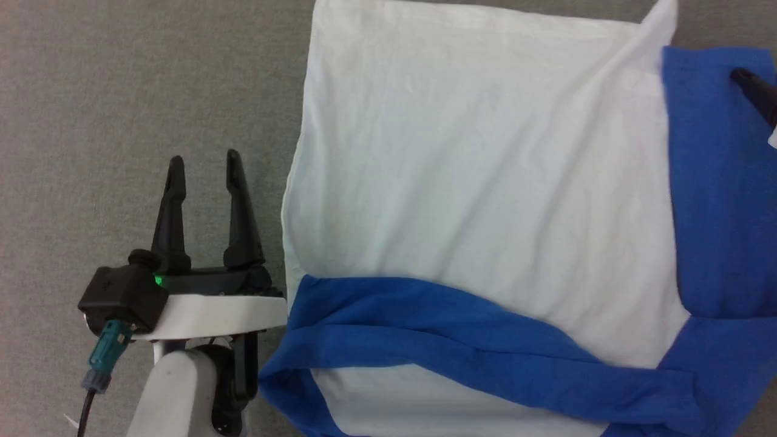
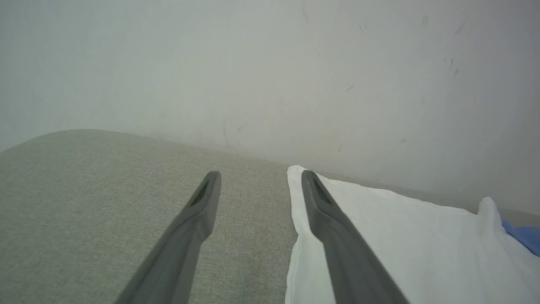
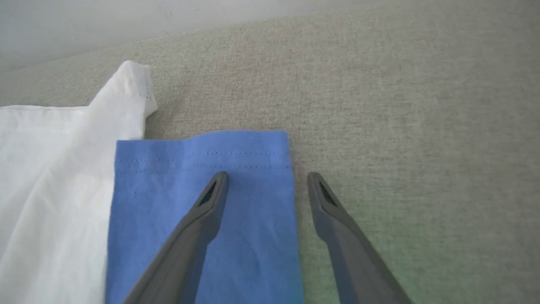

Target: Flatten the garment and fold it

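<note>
The garment (image 1: 473, 170) lies spread on the grey cloth surface, its white body lightly creased. One blue sleeve (image 1: 455, 340) is folded across the near side, and another blue sleeve (image 1: 716, 182) lies along the right. My left gripper (image 1: 205, 164) stands open and empty just left of the garment's edge. In the left wrist view it (image 2: 259, 179) hovers with one finger over the white hem (image 2: 422, 245). My right gripper (image 3: 268, 179) is open above the blue sleeve's cuff (image 3: 160, 211), one finger over the sleeve and one over bare cloth. One of its fingertips (image 1: 756, 91) shows at the right edge.
The grey fabric surface (image 1: 121, 91) stretches wide to the left of the garment. A pale wall (image 2: 270, 63) rises behind the surface's far edge. A white corner of the body (image 3: 126, 84) sticks up beside the cuff. A cable with a teal plug (image 1: 106, 352) hangs from my left wrist.
</note>
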